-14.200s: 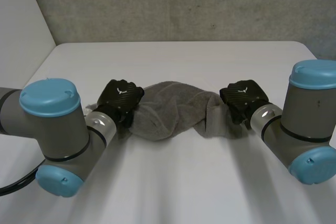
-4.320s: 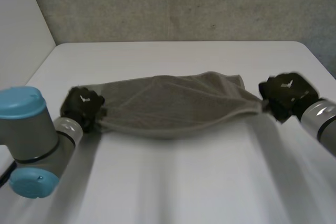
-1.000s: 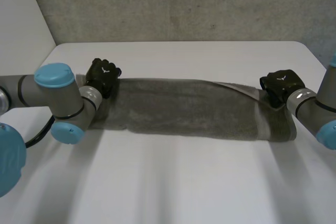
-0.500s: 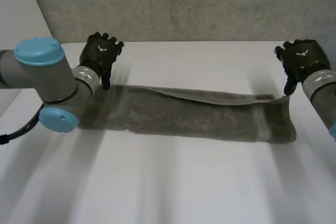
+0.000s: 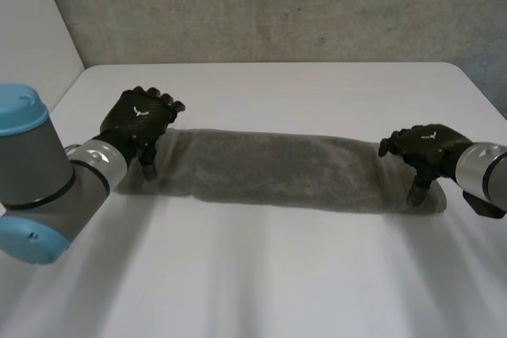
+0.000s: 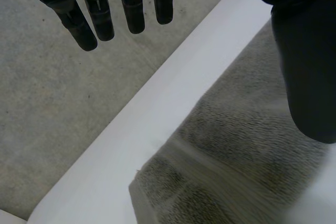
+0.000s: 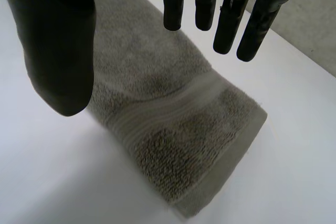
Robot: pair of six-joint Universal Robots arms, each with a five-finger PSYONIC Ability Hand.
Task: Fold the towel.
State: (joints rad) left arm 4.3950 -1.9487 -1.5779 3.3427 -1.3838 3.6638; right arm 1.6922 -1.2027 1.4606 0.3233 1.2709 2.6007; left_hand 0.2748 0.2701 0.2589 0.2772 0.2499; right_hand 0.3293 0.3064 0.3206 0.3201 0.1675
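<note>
A grey towel (image 5: 277,168) lies folded into a long narrow band across the white table (image 5: 277,275). My left hand (image 5: 139,120) hovers over the band's left end, fingers (image 6: 102,17) straight and apart, holding nothing; that end of the towel (image 6: 236,166) lies below the thumb. Over the right end hangs my right hand (image 5: 424,152), open too, with its fingers (image 7: 226,24) spread above the towel's long back edge.
A grey wall (image 5: 261,5) rises behind the table's far edge. In the left wrist view the grey wall (image 6: 58,108) shows past the table's edge. Bare tabletop stretches in front of the towel.
Both hands let go of the towel a second ago, rose clear of it, and have now come back down over its two ends. The top layer has settled flat.
</note>
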